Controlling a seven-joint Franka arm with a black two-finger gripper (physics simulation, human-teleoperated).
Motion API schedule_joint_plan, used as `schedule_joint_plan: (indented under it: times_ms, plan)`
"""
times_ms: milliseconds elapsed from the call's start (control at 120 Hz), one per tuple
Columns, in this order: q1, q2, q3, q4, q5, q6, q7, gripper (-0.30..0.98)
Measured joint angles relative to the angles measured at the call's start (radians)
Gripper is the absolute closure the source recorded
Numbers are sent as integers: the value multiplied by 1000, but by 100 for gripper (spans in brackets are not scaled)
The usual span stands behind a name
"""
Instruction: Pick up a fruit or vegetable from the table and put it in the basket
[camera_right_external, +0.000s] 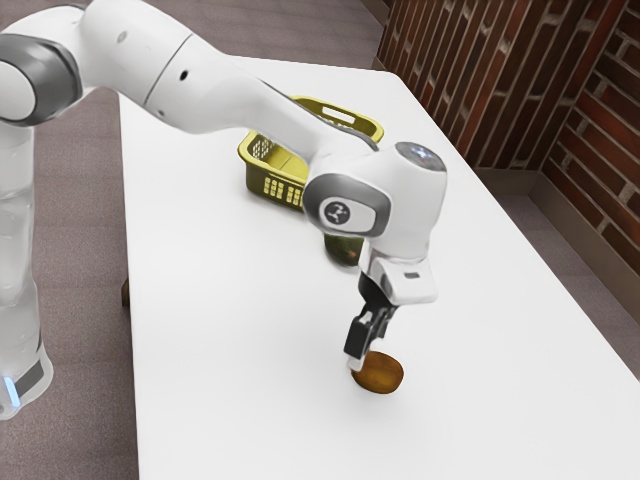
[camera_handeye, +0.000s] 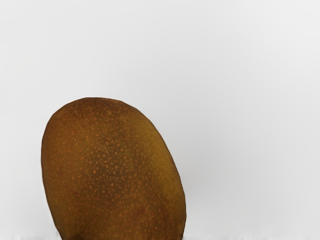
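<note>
Plainly enough, the table (camera_right_external: 220, 350) is a smooth white slab with a rounded far corner, its top evenly lit and pale grey-white from close up too. The floor (camera_right_external: 80, 210) around it is a muted brownish grey, and beyond the exterior view's right side of the table stand brick walls (camera_right_external: 470, 80) in dark reddish brown, with a tan baseboard (camera_right_external: 520, 183) along their foot. The fruit (camera_right_external: 378, 374) lies on the table, toward the near end in the exterior view, right by the gripper (camera_right_external: 366, 355). It is a plump oval, orange-brown, scattered with fine lighter specks; in the wrist view one flank turns a mustard yellow and the middle is a darker brown, with a faint reddish patch lower on the skin. The gripper's jaws are spread, not pressed together. Well apart from the fruit, toward the table's far end, sits a yellow-green basket (camera_right_external: 256, 182) with slotted walls, and between the two is a dark green, rounded piece of produce (camera_right_external: 345, 252), partly hidden behind the white arm (camera_right_external: 220, 85).
</note>
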Motion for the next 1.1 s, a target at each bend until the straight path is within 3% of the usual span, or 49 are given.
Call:
schedule_joint_plan:
  times_ms: [242,508,917,1100]
  plan:
    - [15,3,8,-13,0,19,7,1]
    - [4,8,5,-45,-51,124,10,1]
    - [0,45,6,-94,-65,248,12,1]
    - [-1,71,6,-95,-64,273,13,9]
